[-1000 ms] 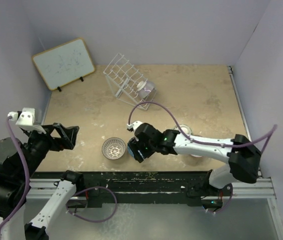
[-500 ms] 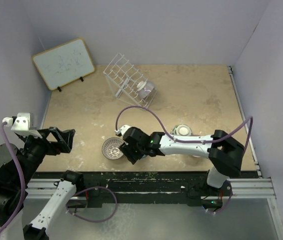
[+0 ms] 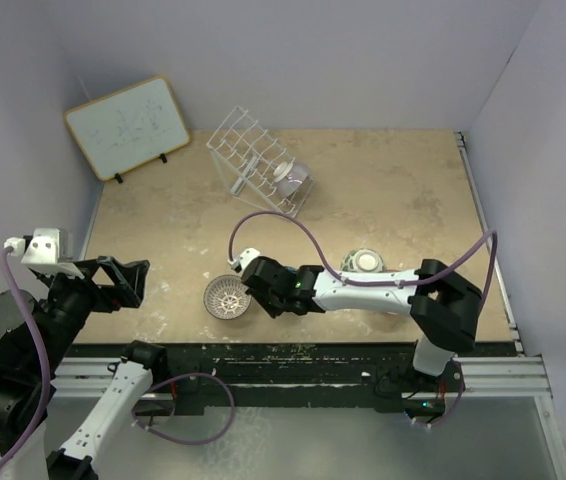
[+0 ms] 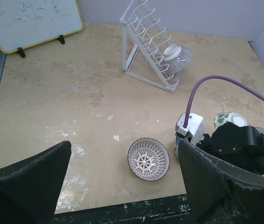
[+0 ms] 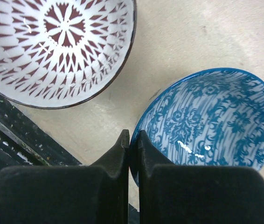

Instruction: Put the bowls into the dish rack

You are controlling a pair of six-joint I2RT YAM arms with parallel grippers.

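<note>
Bowl in hand: blue-patterned round ceramic bowl, upright on the beige tabletop near its front edge, just beside the brown-and-white radial-patterned bowl.
Right gripper: spread a second ago, now drawn together on that bowl's near rim, apparently one finger inside and one outside.
Meaning: judged a grasp just made; lift not yet begun.
Rack: white wire dish rack at the back, well apart, with one mauve striped bowl resting low in it.
Other bowls: green-and-white bowl behind the right forearm.
Left gripper: spread wide, holding nothing, at the table's front-left.
Risk: a thin rim pinch may let the bowl tip when raised.
</note>
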